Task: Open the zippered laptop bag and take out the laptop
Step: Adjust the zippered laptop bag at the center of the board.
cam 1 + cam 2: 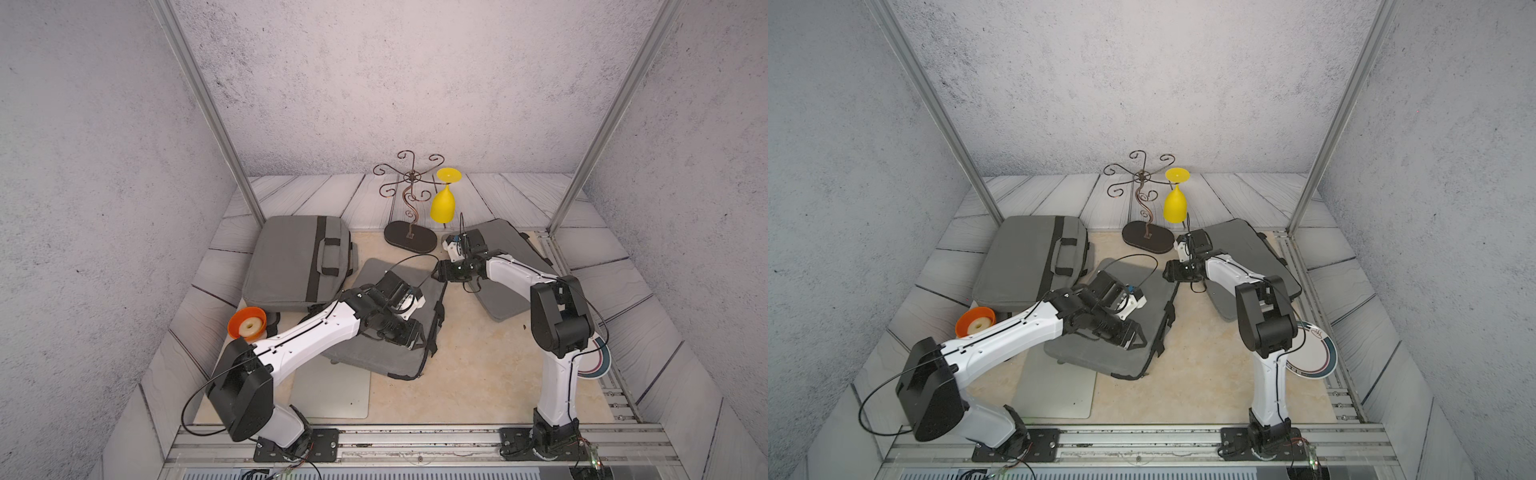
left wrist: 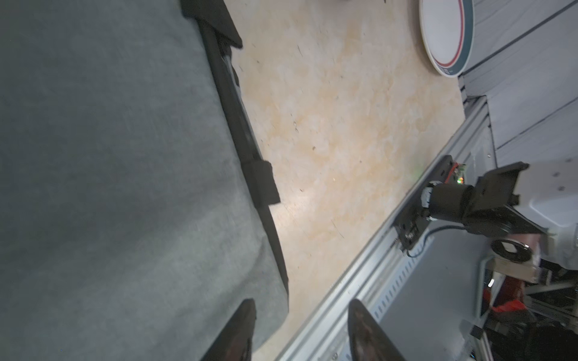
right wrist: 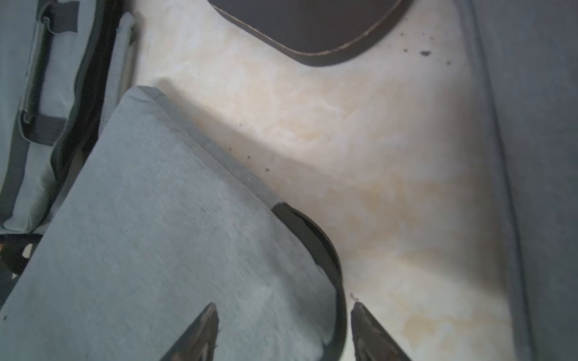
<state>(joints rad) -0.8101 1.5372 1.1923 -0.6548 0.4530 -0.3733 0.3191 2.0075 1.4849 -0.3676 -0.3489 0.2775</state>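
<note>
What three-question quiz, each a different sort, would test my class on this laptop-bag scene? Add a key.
1. True or false: the yellow glass hangs upside down on the wire rack.
2. The silver laptop: A stands upright; B lies flat on the table by the middle bag; C hangs from a gripper.
3. Fill in: the left gripper and right gripper both have jaws ___.
Key: 1 true; 2 B; 3 open.

Beige tabletop (image 1: 478, 357) carries 3 grey bags (image 1: 291, 266), laptop (image 1: 332, 392), stand (image 1: 409, 242), plate (image 1: 599, 362), bowl (image 1: 247, 324).
</note>
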